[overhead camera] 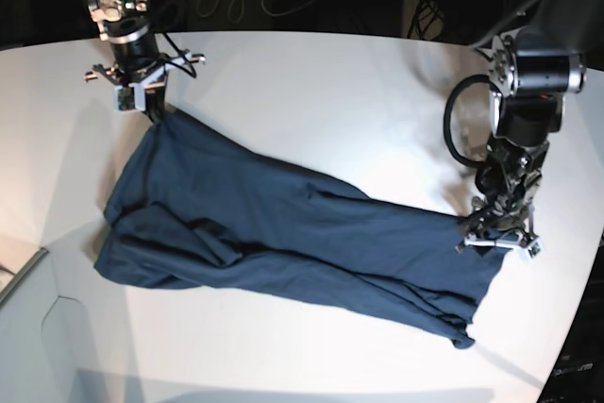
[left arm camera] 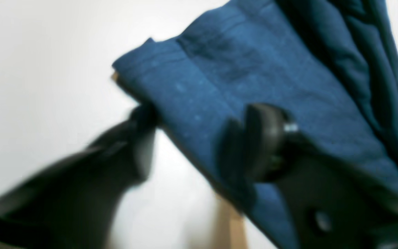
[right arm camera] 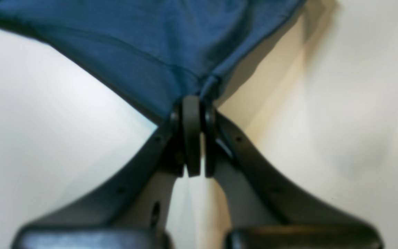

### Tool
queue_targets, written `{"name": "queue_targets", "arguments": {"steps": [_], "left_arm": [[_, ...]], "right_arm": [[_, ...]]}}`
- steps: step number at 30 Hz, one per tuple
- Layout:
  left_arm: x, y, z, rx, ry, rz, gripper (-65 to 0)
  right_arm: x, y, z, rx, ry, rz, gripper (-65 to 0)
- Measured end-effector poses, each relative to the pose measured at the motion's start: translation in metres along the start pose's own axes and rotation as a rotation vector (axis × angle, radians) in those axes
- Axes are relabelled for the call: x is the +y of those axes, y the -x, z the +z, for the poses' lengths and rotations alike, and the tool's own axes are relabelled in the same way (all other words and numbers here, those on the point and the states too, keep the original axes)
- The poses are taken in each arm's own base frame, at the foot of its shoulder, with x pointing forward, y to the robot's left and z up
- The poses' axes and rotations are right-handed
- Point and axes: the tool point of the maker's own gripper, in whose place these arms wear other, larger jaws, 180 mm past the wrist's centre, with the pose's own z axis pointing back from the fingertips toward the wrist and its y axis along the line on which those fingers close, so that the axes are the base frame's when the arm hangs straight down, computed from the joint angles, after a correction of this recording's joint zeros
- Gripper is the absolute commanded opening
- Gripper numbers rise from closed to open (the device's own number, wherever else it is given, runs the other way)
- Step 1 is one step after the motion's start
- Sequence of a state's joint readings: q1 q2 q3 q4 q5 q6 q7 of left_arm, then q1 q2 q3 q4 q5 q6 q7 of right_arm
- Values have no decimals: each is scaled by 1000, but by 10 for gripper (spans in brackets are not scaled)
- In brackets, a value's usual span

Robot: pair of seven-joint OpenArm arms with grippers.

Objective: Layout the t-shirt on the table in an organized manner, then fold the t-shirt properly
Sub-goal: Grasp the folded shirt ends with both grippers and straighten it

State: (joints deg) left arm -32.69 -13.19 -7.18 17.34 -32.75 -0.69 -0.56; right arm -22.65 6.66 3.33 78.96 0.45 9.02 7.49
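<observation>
T-shirt (overhead camera: 283, 233) lay stretched diagonally on table (overhead camera: 311, 101); right gripper (right arm camera: 195, 103) pinched its far corner, left gripper (left arm camera: 199, 138) spread astride near edge

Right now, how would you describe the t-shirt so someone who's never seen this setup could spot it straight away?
Find the big white table that fills the base view. Stretched diagonally across it, from the right end effector at the far corner to the left end effector near the opposite edge, lies the t-shirt. It is the only soft thing there: dark navy, rumpled fabric between black arms.
</observation>
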Motion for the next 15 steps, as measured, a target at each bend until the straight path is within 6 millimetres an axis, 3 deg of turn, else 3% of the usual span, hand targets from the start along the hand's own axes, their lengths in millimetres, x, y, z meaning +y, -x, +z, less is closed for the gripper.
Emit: {"name": "queue_targets", "arguments": {"steps": [5, 7, 11, 15], "left_arm": [[-2, 8, 1, 13, 5, 3, -547], [1, 10, 2, 7, 4, 10, -648], [-1, 10, 6, 4, 22, 7, -649], [4, 18, 23, 21, 60, -2, -650]], "right_arm": [[1, 7, 5, 19, -2, 0, -650], [0, 4, 4, 14, -1, 3, -650], [-16, 1, 4, 5, 41, -1, -650], [-34, -17, -4, -40, 82, -1, -650]]}}
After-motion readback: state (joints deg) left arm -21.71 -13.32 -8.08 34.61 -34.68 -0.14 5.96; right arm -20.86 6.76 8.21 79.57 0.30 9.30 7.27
